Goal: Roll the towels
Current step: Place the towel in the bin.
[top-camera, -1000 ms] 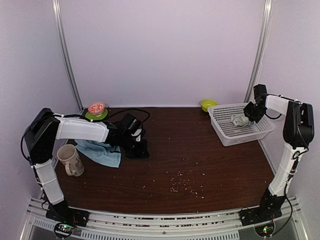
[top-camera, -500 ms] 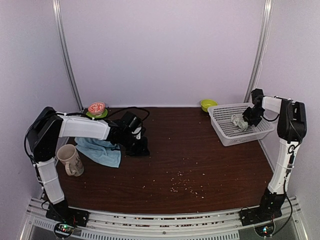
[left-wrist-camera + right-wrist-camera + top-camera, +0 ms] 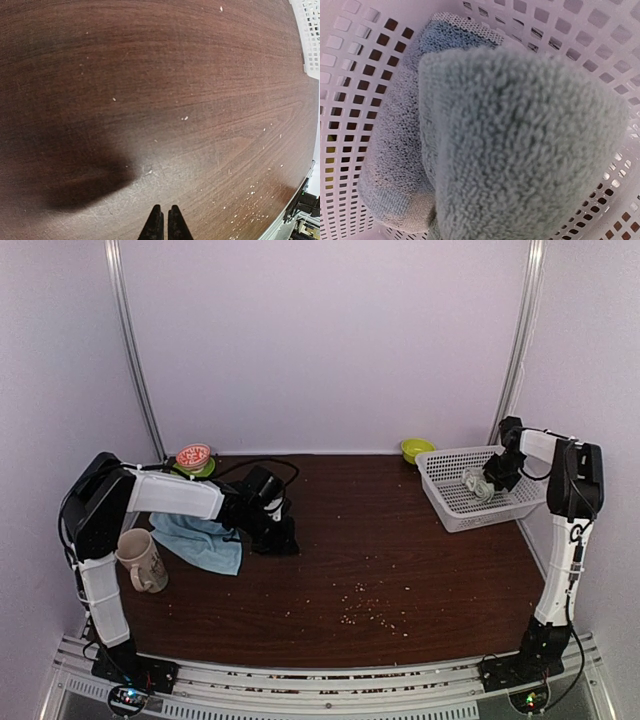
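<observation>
The light blue towel lies loose on the table at the left, next to the mug. My left gripper rests low on the table just right of it. In the left wrist view it is shut and empty over bare wood. The pale sage-green towel sits bundled inside the white basket. My right gripper is down in the basket against it. In the right wrist view the towel fills the middle of the frame and hides my fingers, which seem closed in it.
A small green bowl stands behind the basket. A pink bowl on a green plate stands at the back left. Crumbs are scattered on the table's near middle. The basket wall surrounds the right gripper.
My right arm has swung lower and a little left, deeper into the basket with the sage-green towel. My left arm has barely moved.
</observation>
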`<state>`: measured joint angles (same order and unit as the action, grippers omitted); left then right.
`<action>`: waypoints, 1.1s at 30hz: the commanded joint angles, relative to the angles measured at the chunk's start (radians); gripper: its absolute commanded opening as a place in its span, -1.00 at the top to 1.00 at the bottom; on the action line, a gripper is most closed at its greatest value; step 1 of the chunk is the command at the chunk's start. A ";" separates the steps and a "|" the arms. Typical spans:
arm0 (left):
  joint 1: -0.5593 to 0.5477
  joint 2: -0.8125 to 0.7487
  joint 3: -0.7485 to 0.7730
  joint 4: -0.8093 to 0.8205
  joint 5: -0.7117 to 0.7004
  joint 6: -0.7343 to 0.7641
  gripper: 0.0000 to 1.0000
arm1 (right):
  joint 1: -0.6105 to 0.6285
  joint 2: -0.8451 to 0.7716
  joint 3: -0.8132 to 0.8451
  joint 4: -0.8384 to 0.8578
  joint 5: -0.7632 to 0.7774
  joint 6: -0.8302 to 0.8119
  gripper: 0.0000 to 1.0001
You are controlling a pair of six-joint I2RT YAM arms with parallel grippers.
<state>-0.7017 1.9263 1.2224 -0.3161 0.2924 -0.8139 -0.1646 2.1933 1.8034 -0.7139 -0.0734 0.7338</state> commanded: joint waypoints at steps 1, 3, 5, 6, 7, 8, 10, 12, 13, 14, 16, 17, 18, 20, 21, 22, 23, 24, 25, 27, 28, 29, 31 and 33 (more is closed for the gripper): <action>0.012 0.008 0.023 0.019 0.021 0.005 0.92 | -0.012 0.024 0.041 -0.053 0.025 -0.019 0.85; 0.013 0.010 0.023 0.020 0.024 0.005 0.92 | -0.012 0.026 0.048 -0.070 0.024 -0.027 0.56; 0.013 0.011 0.021 0.021 0.027 0.005 0.92 | -0.012 0.026 0.047 -0.080 0.027 -0.030 0.27; 0.013 0.011 0.022 0.021 0.028 0.003 0.92 | -0.012 0.026 0.047 -0.085 0.026 -0.032 0.16; 0.013 0.010 0.020 0.023 0.029 0.003 0.91 | -0.012 0.026 0.048 -0.089 0.027 -0.032 0.07; 0.013 0.009 0.019 0.024 0.031 0.003 0.91 | -0.012 0.025 0.047 -0.092 0.029 -0.032 -0.01; 0.013 0.009 0.013 0.027 0.035 -0.001 0.91 | -0.012 0.023 0.047 -0.097 0.027 -0.034 -0.14; 0.013 0.005 0.007 0.032 0.037 -0.003 0.92 | -0.012 0.015 0.045 -0.099 0.026 -0.034 -0.24; 0.013 0.005 0.004 0.033 0.037 -0.003 0.92 | -0.012 0.012 0.045 -0.099 0.026 -0.035 -0.30; 0.013 0.003 0.003 0.034 0.037 -0.004 0.92 | -0.012 0.009 0.044 -0.100 0.026 -0.036 -0.34; 0.013 0.002 0.003 0.034 0.037 -0.005 0.92 | -0.012 0.000 0.044 -0.103 0.028 -0.038 -0.40; 0.013 0.002 0.003 0.034 0.038 -0.004 0.92 | -0.012 -0.005 0.043 -0.104 0.031 -0.038 -0.43; 0.012 0.001 0.004 0.035 0.037 -0.004 0.92 | -0.012 -0.010 0.043 -0.107 0.035 -0.038 -0.44; 0.013 0.002 0.004 0.036 0.039 -0.005 0.92 | -0.014 -0.021 0.043 -0.116 0.043 -0.039 -0.45; 0.013 0.002 0.003 0.037 0.039 -0.006 0.92 | -0.016 -0.026 0.043 -0.121 0.046 -0.037 -0.45; 0.013 0.002 0.002 0.038 0.040 -0.007 0.91 | -0.019 -0.033 0.040 -0.121 0.050 -0.036 -0.46; 0.013 0.002 0.001 0.040 0.042 -0.009 0.92 | -0.021 -0.040 0.036 -0.119 0.053 -0.036 -0.46; 0.013 0.003 0.000 0.041 0.043 -0.010 0.92 | -0.025 -0.046 0.031 -0.118 0.060 -0.036 -0.46; 0.013 0.002 0.000 0.043 0.044 -0.010 0.92 | -0.028 -0.051 0.027 -0.115 0.061 -0.036 -0.46; 0.013 0.005 -0.001 0.043 0.045 -0.009 0.91 | -0.037 -0.060 0.020 -0.116 0.065 -0.033 -0.46; 0.013 0.005 -0.001 0.044 0.046 -0.009 0.92 | -0.040 -0.065 0.016 -0.116 0.068 -0.031 -0.46; 0.013 0.005 -0.002 0.045 0.048 -0.010 0.92 | -0.043 -0.071 0.009 -0.112 0.071 -0.030 -0.46; 0.013 0.005 -0.003 0.046 0.048 -0.009 0.91 | -0.049 -0.085 -0.011 -0.093 0.067 -0.022 -0.46; 0.013 0.007 -0.003 0.046 0.049 -0.009 0.92 | -0.054 -0.096 -0.022 -0.082 0.064 -0.014 -0.46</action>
<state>-0.6971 1.9266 1.2221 -0.3069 0.3260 -0.8204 -0.2024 2.1632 1.8084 -0.8139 -0.0425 0.7055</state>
